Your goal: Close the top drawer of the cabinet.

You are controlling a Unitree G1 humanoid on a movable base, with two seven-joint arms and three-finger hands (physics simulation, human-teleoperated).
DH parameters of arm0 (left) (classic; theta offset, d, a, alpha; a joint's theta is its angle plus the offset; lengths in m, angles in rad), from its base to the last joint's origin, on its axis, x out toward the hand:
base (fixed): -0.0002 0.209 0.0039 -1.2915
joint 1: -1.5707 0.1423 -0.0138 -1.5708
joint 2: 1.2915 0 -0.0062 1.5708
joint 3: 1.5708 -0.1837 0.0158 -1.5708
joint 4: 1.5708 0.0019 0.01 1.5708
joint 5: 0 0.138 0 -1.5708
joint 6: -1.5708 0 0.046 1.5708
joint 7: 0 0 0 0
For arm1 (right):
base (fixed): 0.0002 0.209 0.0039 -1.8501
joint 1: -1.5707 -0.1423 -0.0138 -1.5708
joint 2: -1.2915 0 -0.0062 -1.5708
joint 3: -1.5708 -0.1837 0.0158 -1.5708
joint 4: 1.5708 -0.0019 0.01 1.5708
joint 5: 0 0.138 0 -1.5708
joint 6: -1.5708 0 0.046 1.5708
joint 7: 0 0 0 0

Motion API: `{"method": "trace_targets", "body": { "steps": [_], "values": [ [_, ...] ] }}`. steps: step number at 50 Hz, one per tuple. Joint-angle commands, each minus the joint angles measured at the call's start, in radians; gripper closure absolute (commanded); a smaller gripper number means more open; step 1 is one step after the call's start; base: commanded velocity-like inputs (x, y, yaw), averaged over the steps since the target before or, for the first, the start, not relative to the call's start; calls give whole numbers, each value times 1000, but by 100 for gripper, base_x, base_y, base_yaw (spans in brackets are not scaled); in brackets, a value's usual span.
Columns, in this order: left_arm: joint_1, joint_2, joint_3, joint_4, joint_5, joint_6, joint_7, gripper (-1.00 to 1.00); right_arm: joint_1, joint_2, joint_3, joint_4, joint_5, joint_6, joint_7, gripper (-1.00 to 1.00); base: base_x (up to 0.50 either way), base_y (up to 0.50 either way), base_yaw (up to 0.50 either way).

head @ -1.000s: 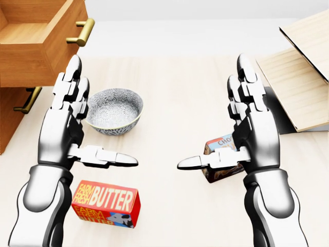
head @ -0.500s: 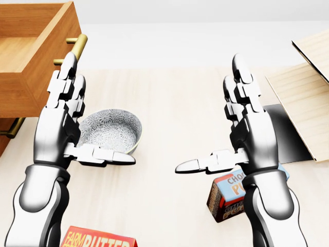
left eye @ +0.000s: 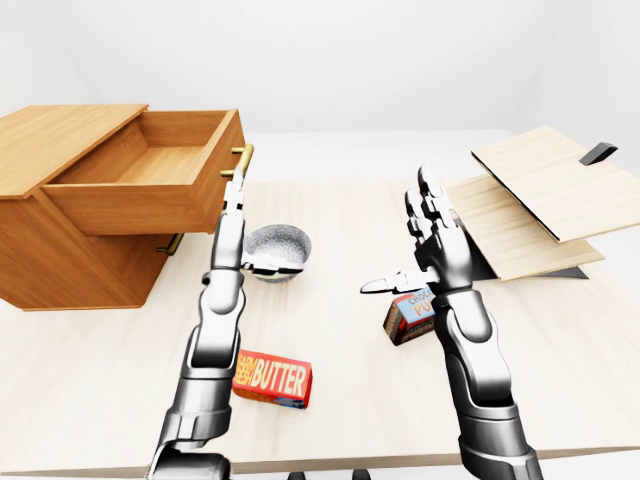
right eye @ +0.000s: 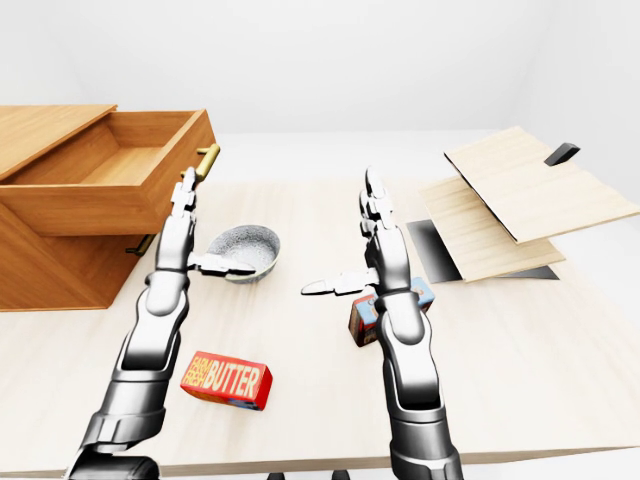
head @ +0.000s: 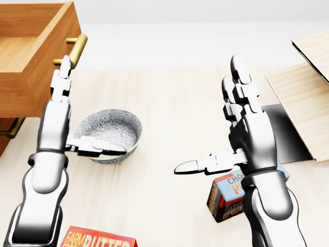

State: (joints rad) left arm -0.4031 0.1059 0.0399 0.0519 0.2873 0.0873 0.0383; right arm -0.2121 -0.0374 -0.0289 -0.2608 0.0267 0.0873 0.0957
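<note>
The wooden cabinet (left eye: pixel 60 250) stands at the left, its top drawer (left eye: pixel 150 180) pulled far out and empty inside. A brass handle (head: pixel 77 47) sticks out of the drawer's face. My left hand (head: pixel 85 110) is open and turned edge-on. Its fingertips (head: pixel 64 64) point up just below and left of the handle, close to the drawer's face, but whether they touch it I cannot tell. My right hand (head: pixel 205 113) is open too, fingers up and thumb out, over the table's middle and holding nothing.
A patterned grey bowl (head: pixel 110 131) sits under my left thumb. A red butter box (left eye: pixel 272 378) lies near the table's bottom edge. A chocolate carton (head: pixel 229 193) stands by my right wrist. Wooden boards (left eye: pixel 540 205) lean at the right. A lower drawer's handle (head: pixel 13 128) shows below.
The camera tilted up early on, sliding the picture down. Since then my left hand has turned edge-on and stayed near the drawer's handle. The right hand has barely moved.
</note>
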Motion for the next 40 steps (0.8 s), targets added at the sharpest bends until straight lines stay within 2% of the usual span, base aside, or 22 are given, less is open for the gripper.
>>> {"method": "trace_targets", "body": {
  "steps": [1,11,18,22,34,40],
  "values": [
    [-117,61,17,239,233,0,126,-100,3,0,1,-4,0,0,1,-100,0,0,0],
    [-234,137,37,470,324,0,223,-100,10,-3,-4,-6,2,0,7,-100,0,0,0],
    [-299,185,52,593,332,0,290,-100,11,-2,-3,-3,2,0,9,-100,0,0,0],
    [-310,207,45,641,380,0,330,-100,16,-2,-3,2,1,0,10,-100,0,0,0],
    [-276,254,84,641,371,0,386,-100,16,2,3,12,-4,0,9,-100,0,0,0],
    [-308,302,103,710,352,0,414,-100,14,2,3,10,-5,0,9,-100,0,0,0]
  ]
}}
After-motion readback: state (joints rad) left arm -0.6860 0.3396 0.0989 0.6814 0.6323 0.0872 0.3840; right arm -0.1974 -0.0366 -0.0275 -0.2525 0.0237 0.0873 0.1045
